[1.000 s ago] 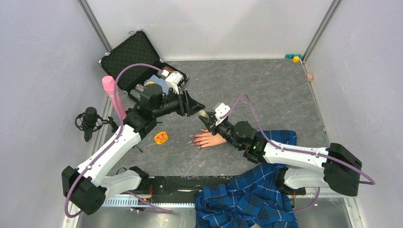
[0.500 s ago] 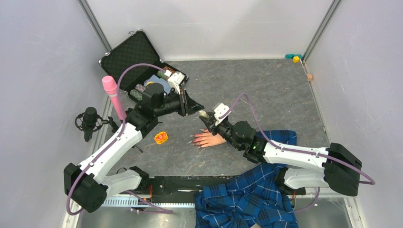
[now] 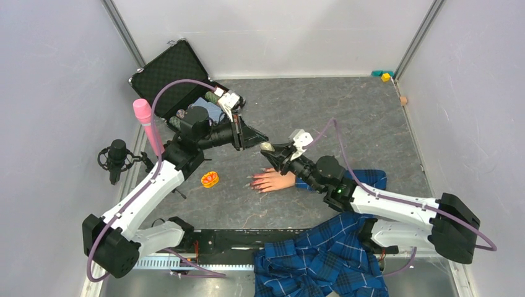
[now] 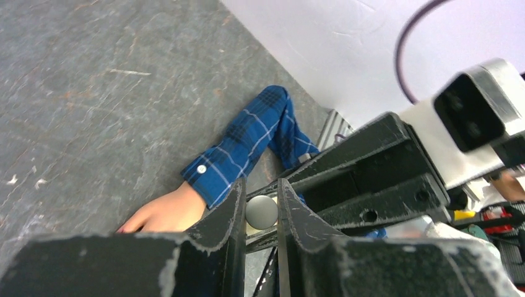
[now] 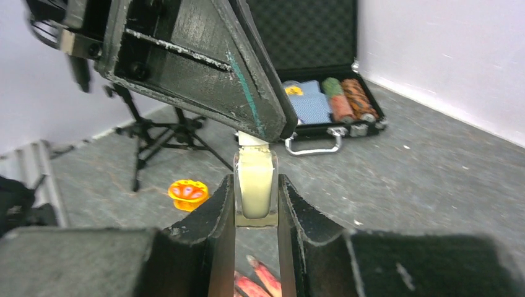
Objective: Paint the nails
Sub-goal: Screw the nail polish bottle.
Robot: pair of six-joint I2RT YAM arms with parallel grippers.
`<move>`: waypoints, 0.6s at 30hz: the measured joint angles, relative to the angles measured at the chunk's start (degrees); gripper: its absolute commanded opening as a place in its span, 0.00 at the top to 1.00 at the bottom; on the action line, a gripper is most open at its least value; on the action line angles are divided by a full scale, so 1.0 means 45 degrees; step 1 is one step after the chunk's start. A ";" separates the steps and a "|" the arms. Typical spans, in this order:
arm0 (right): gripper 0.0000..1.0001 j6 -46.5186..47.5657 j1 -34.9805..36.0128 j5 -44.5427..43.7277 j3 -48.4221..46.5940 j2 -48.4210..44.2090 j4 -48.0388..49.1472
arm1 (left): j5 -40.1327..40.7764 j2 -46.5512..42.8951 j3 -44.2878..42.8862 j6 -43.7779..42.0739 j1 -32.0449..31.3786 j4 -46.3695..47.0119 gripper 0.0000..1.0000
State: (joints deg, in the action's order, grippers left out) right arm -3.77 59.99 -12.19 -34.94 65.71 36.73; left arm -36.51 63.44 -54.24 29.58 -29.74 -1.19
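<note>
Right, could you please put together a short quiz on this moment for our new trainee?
1. True or false: the right gripper is shut on the small clear bottle.
2. Multiple choice: the left gripper pinches the bottle by its A) white cap, B) base, C) side wall.
3. Fill in: the black case at the table's far-left corner lies ____ (open or shut).

Key: 1 true; 2 A; 3 open.
</note>
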 measured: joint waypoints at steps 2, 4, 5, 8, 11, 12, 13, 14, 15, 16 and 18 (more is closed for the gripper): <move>1.00 -0.0593 -0.0413 0.1069 0.0311 -0.0364 0.0452 | -0.0515 -0.0092 0.0000 0.0000 0.0000 0.0355 0.98; 1.00 -0.1209 -0.0816 0.2147 0.0661 -0.0646 0.0991 | -0.1064 -0.0141 0.0000 -0.0010 -0.0005 0.0661 0.98; 1.00 -0.1564 -0.1030 0.2744 0.0835 -0.0758 0.1321 | -0.1389 -0.0160 0.0000 -0.0010 -0.0024 0.0806 0.98; 1.00 -0.2613 -0.1661 0.4488 0.1214 -0.0879 0.2239 | -0.2186 -0.0219 -0.0029 -0.0019 -0.0068 0.1117 0.98; 1.00 -0.3905 -0.2263 0.6198 0.1491 -0.0840 0.3327 | -0.3016 -0.0233 -0.0136 -0.0049 -0.0121 0.1370 0.98; 1.00 -0.4333 -0.2414 0.6645 0.1559 -0.0787 0.3701 | -0.3196 -0.0253 -0.0185 -0.0058 -0.0155 0.1404 0.98; 1.00 -0.4891 -0.2599 0.7179 0.1642 -0.0670 0.4255 | -0.3424 -0.0287 -0.0238 -0.0083 -0.0204 0.1462 0.98; 1.00 -0.5445 -0.2735 0.7679 0.1690 -0.0539 0.4784 | -0.3648 -0.0345 -0.0272 -0.0141 -0.0243 0.1535 0.98; 1.00 -0.5877 -0.2841 0.8063 0.1715 -0.0418 0.5207 | -0.3823 -0.0427 -0.0291 -0.0209 -0.0311 0.1617 0.98; 1.00 -0.6363 -0.2939 0.8485 0.1734 -0.0272 0.5707 | -0.3983 -0.0529 -0.0311 -0.0267 -0.0384 0.1681 0.98; 1.00 -0.7286 -0.3070 0.9262 0.1749 0.0029 0.6683 | -0.4211 -0.0709 -0.0364 -0.0486 -0.0568 0.1715 0.98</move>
State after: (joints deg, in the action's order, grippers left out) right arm -36.56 46.17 29.50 -27.07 65.84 66.81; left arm -55.46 60.25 -55.88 27.40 -32.29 6.52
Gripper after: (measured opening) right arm 0.287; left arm 0.242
